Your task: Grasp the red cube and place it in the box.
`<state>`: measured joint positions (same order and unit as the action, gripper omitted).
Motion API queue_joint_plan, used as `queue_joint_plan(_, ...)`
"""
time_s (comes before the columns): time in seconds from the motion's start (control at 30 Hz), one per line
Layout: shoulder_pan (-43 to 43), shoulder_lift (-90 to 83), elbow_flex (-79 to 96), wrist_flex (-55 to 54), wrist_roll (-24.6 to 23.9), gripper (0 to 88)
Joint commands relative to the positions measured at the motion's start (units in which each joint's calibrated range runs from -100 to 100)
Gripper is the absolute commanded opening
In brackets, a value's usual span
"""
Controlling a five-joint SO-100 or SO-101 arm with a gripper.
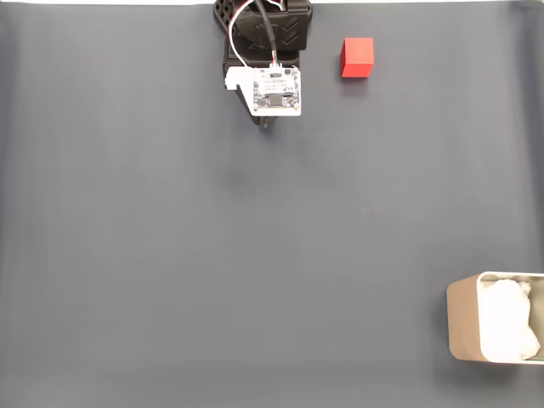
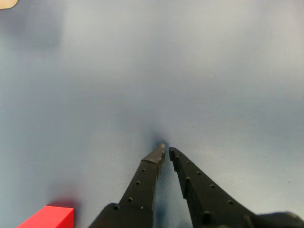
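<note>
The red cube (image 1: pixel 358 58) sits on the dark mat near the top edge of the fixed view, to the right of the arm. The box (image 1: pixel 466 321), tan-brown with a white crumpled lining, stands at the bottom right corner, partly cut off by the frame. My gripper (image 1: pixel 267 124) hangs below the arm's white circuit board, left of the cube and apart from it. In the wrist view the gripper (image 2: pixel 167 150) is shut, its black fingertips almost touching with nothing between them. There the red cube (image 2: pixel 47 217) lies at the bottom left, beside the left finger.
The dark grey mat (image 1: pixel 212 255) covers the whole table between arm and box. A pale beige patch (image 2: pixel 6 3) shows at the top left corner of the wrist view.
</note>
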<state>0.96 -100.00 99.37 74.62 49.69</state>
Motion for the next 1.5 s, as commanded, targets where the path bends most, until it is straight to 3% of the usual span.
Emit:
queue_joint_plan(0.0, -0.4, 0.0, 0.45, 1.28, -0.44, 0.3)
queue_joint_plan(1.47, -0.75, 0.0, 0.45, 1.28, -0.54, 0.0)
